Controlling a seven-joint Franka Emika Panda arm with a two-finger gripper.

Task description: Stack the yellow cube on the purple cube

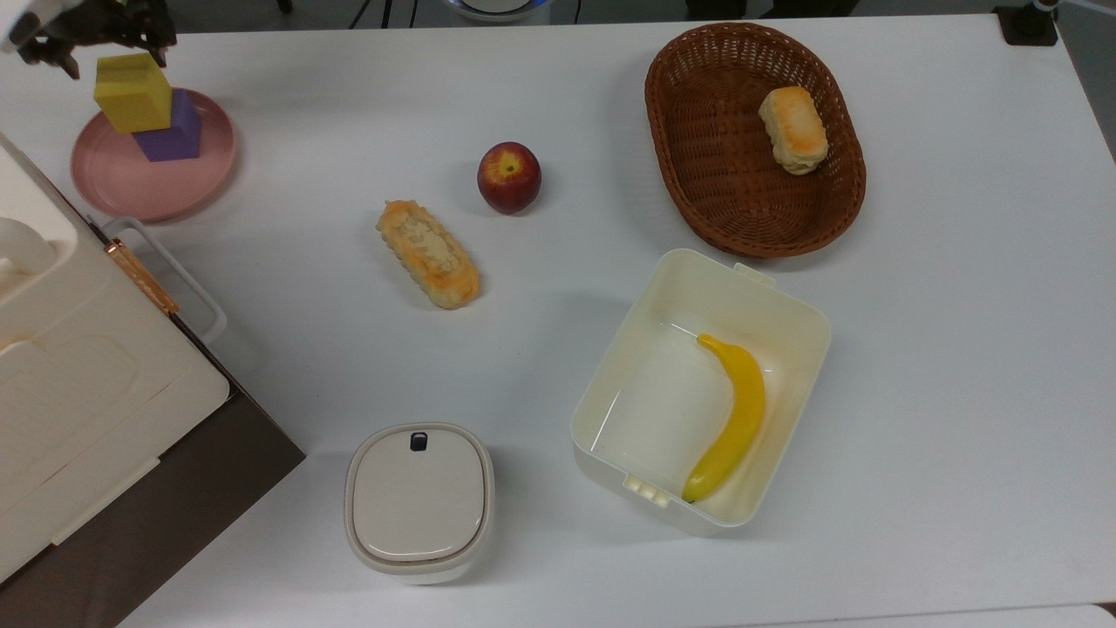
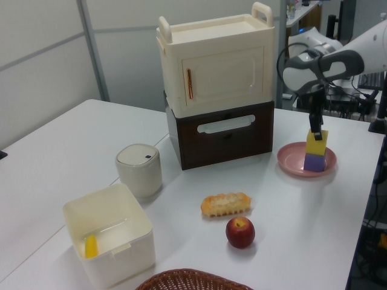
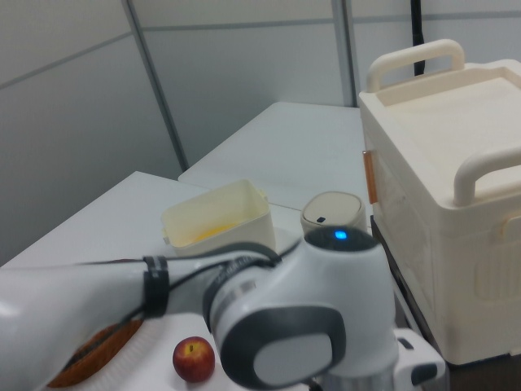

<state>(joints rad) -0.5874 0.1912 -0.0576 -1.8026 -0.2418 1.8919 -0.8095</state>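
1. The arm, at the upper right of the left view, has glossy white rounded shells with a grey joint segment.
2. A thin black cable loops beside that grey joint.
3. The gripper, at the upper left corner of the top view, is black under a white body.
4. In the right view's lower half, a grey joint cap sits in a white housing.
5. A small blue light glows on top of it.
6. A black band and black cables wrap the white link.

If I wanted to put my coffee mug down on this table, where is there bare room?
In the top view, the table is bare along its whole right side, past the wicker basket and the white bin, and along the bottom edge. A smaller patch lies between the pink plate and the apple. It is crowded by the cabinet and the lidded canister.
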